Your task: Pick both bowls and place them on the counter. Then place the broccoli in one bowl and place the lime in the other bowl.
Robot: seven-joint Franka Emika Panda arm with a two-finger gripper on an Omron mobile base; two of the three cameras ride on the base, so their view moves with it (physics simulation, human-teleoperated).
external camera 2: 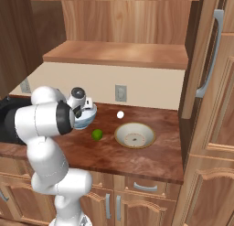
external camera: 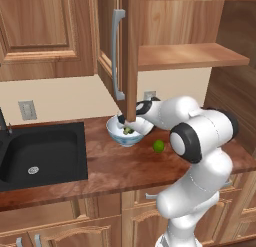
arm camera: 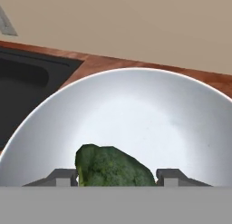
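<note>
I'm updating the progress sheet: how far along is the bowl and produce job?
Done: both bowls stand on the counter, the white bowl and the beige bowl. In hand: the gripper holds the broccoli over the white bowl. Left: release it, then move the lime, lying on the counter, into the beige bowl.

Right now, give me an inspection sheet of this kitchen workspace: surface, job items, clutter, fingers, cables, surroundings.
Surface: reddish wood counter, both bowls standing on it.
Job's things: broccoli inside the white-and-blue bowl; lime on the counter between the bowls; beige bowl has no food in it.
Clutter: small white ball behind the beige bowl.
Fingers: gripper over the white bowl, one finger either side of the broccoli; whether they grip it cannot be told.
Cables: nothing seen.
Surroundings: black sink, open cabinet door, wall outlet.
</note>
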